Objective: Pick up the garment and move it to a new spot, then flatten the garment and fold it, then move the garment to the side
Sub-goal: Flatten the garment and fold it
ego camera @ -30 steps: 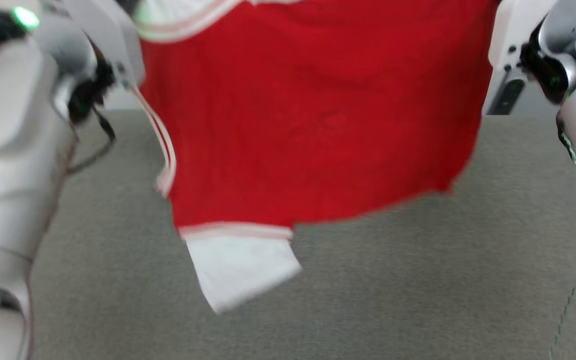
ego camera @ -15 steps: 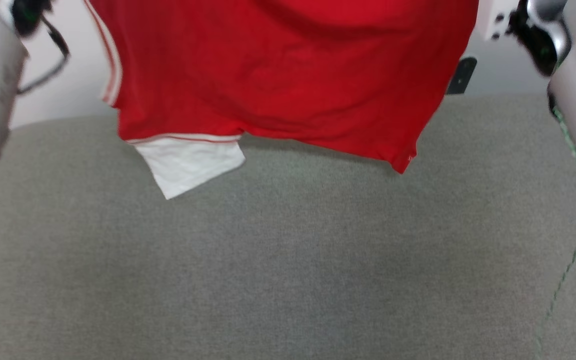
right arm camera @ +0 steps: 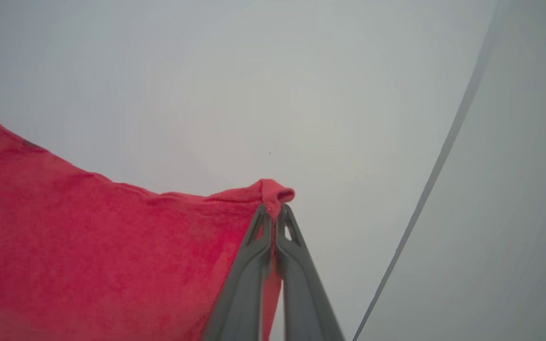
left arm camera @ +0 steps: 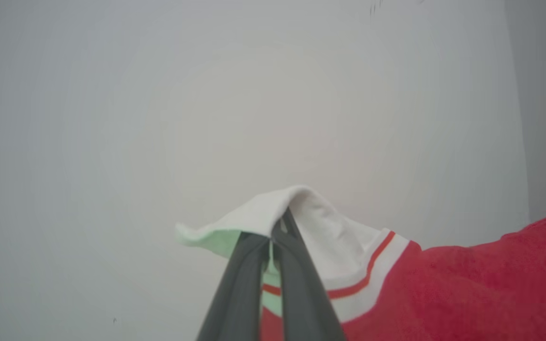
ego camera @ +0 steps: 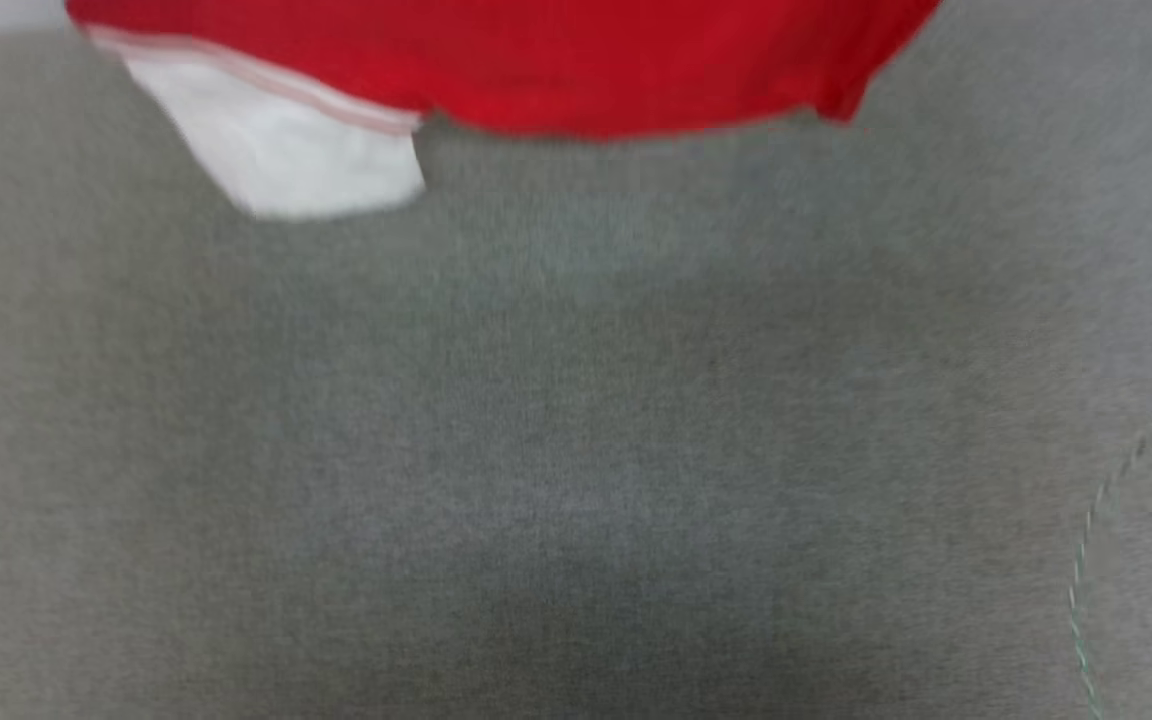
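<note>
The garment (ego camera: 556, 70), bright red with a white sleeve panel (ego camera: 276, 150), hangs across the top of the head view above a grey fabric surface (ego camera: 576, 450). In the left wrist view my left gripper (left arm camera: 277, 227) is shut on the white sleeve edge of the garment (left arm camera: 467, 289), with the striped trim just beside the fingers. In the right wrist view my right gripper (right arm camera: 273, 210) is shut on a red corner of the garment (right arm camera: 88, 251), which stretches away to the left. Both grippers hold the cloth up in front of a pale wall.
A thin green-and-white cable (ego camera: 1106, 520) curls over the grey surface at the right edge of the head view. A pale wall (left arm camera: 206, 118) lies behind both grippers, with a dark line (right arm camera: 434, 175) running down it in the right wrist view.
The garment has risen toward the top of the head view and both arms have left that view. Much more of the grey surface shows below, and the picture has shifted.
</note>
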Controlling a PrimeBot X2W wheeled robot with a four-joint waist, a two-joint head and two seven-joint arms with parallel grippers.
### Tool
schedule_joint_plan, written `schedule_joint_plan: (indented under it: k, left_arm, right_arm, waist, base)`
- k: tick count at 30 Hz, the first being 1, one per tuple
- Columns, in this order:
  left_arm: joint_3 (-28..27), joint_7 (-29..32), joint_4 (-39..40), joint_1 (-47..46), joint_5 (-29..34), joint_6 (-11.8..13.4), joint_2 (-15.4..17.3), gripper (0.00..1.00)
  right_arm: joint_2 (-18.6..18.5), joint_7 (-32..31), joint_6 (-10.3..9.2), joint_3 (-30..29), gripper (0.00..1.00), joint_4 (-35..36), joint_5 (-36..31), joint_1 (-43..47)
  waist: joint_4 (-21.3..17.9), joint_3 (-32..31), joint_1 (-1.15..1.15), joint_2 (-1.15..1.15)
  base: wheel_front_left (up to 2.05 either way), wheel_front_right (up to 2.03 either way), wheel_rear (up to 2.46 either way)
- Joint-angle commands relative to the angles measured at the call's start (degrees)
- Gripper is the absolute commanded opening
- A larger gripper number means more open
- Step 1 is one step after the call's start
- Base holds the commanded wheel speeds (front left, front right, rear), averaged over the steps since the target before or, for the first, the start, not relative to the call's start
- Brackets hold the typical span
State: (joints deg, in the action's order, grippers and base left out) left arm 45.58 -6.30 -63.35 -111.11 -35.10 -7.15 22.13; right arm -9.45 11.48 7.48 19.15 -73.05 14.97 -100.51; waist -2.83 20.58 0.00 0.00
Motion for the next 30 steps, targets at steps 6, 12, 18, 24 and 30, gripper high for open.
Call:
schedule_joint_plan:
  k: [6, 12, 18, 24, 30]
  left_arm:
    - [-0.25, -5.90, -1.48, -9.24, 1.85, 1.05, -2.01, 0.00]
    - [-0.84, -8.36, -2.03, -12.26, 1.52, 0.40, -3.57, 0.00]
    - [-0.36, -8.90, -2.75, -6.72, 0.89, -0.16, -4.33, 0.00]
    - [0.76, -8.78, -5.04, 5.57, -1.71, -0.34, -4.42, 0.00]
    - [4.03, -6.98, -2.99, 20.61, -5.99, -0.38, -3.62, 0.00]
  right_arm:
    - [-1.84, 3.64, 0.02, -7.09, 0.00, 0.87, -6.90, -5.94]
    - [0.18, 3.72, 0.02, -16.84, 0.00, 8.17, -16.40, -3.17]
    - [3.71, 3.68, 0.02, -21.54, 0.00, 8.35, -22.58, 1.93]
    - [5.83, 3.31, 0.02, -19.56, 0.00, 2.07, -20.18, 8.71]
    - [6.58, -0.48, 0.02, -11.56, 0.00, -0.29, -12.56, 18.90]
  waist:
    - [2.66, 17.59, 0.00, 0.00]
    - [3.97, 21.23, 0.00, 0.00]
    - [4.72, 18.20, 0.00, 0.00]
    - [4.83, 8.69, 0.00, 0.00]
    - [4.67, -2.61, 0.00, 0.00]
  base:
    - [0.00, 0.00, 0.00]
    - [0.00, 0.00, 0.00]
    - [0.00, 0.00, 0.00]
    - [0.00, 0.00, 0.00]
    - [0.00, 0.00, 0.00]
